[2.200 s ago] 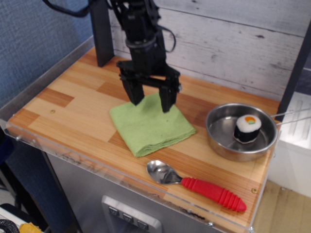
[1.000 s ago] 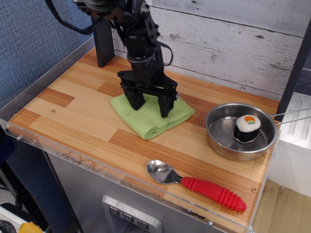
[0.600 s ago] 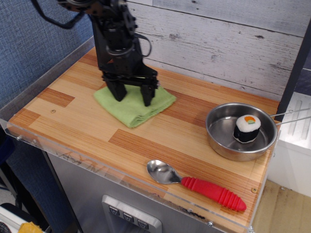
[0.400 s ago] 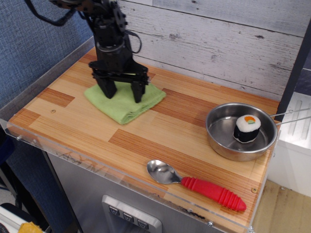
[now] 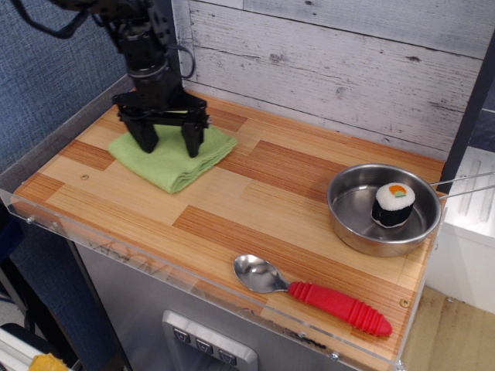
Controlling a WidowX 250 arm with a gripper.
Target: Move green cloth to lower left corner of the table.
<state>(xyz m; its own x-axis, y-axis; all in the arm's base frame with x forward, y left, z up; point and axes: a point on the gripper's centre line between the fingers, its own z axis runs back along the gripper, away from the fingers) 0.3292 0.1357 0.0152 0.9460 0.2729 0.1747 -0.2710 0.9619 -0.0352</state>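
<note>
The green cloth (image 5: 172,167) lies folded on the table (image 5: 255,202), in the left part near the far-left side. My black gripper (image 5: 168,148) stands upright over it with its jaws spread wide. Both fingertips (image 5: 147,145) press down on the cloth's top, one on each side of its middle. The cloth's back edge is hidden behind the gripper.
A steel pan (image 5: 363,246) with a sushi roll (image 5: 394,202) in it sits at the right. A spoon with a red handle (image 5: 319,296) lies near the front edge. A clear acrylic rim (image 5: 116,246) runs along the table's front. A plank wall stands behind.
My gripper has slid left across the table with the green cloth under its fingertips, from the middle to the left part. The pan and spoon have not moved.
</note>
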